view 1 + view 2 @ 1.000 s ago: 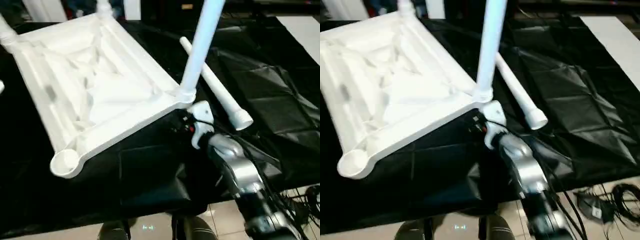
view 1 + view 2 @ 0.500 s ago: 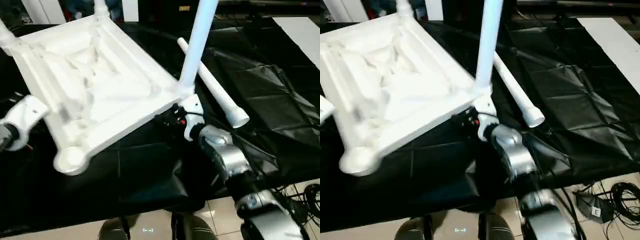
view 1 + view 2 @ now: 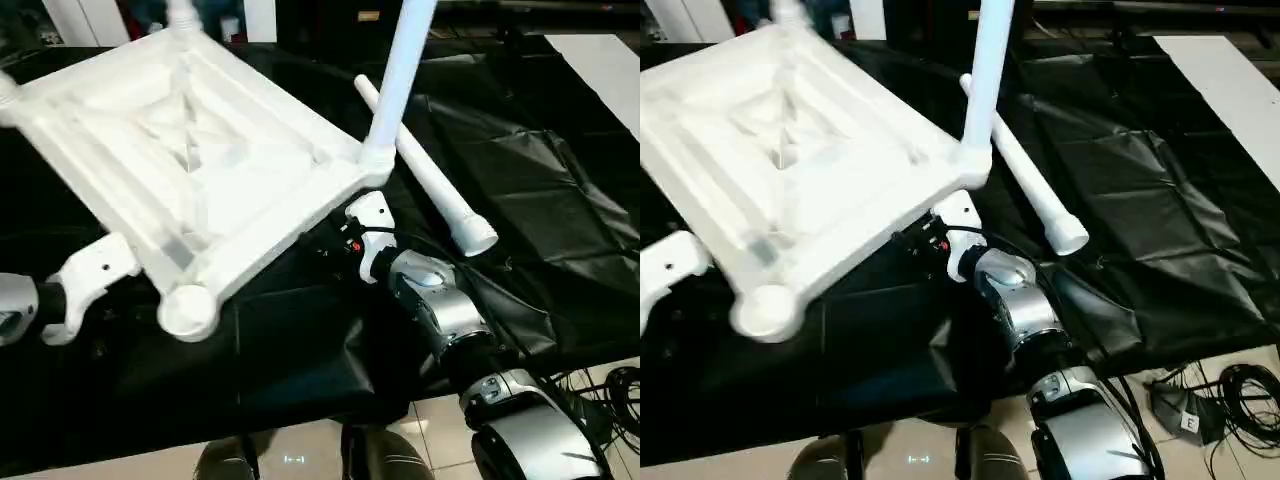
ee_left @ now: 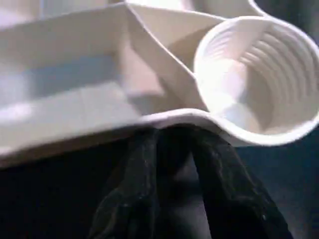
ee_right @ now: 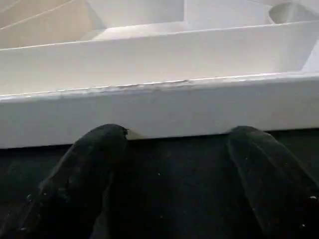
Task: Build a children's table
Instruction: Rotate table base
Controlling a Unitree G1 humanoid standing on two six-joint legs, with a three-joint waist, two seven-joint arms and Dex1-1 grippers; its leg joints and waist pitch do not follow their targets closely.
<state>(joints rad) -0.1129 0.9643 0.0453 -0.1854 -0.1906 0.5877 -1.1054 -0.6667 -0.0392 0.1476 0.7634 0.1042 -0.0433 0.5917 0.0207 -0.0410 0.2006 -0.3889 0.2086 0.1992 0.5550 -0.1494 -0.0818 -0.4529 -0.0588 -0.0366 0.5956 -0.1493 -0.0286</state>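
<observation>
The white tabletop [image 3: 200, 150] lies upside down, ribbed underside up, on the black cloth, turned at an angle. One white leg [image 3: 398, 75] stands upright in its near right corner socket. A loose leg [image 3: 430, 175] lies on the cloth to the right. The near left socket [image 3: 187, 308] is empty and looks threaded inside in the left wrist view. My left gripper [image 4: 172, 137] is partly open, its tips at the rim beside that socket [image 4: 259, 79]. My right gripper [image 5: 179, 144] is open, both fingertips [image 5: 99, 144] touching the tabletop's side wall [image 5: 164, 107] below the upright leg.
More legs rise from the tabletop's far corners [image 3: 182, 12]. Crumpled black cloth [image 3: 540, 170] covers the work surface out to the right. Cables [image 3: 1240, 385] lie on the floor at the lower right. A white sheet [image 3: 610, 55] lies at the far right.
The tabletop has swung round, its empty near corner moving right. My left arm has come in from the left to that corner. My right gripper stays at the side wall.
</observation>
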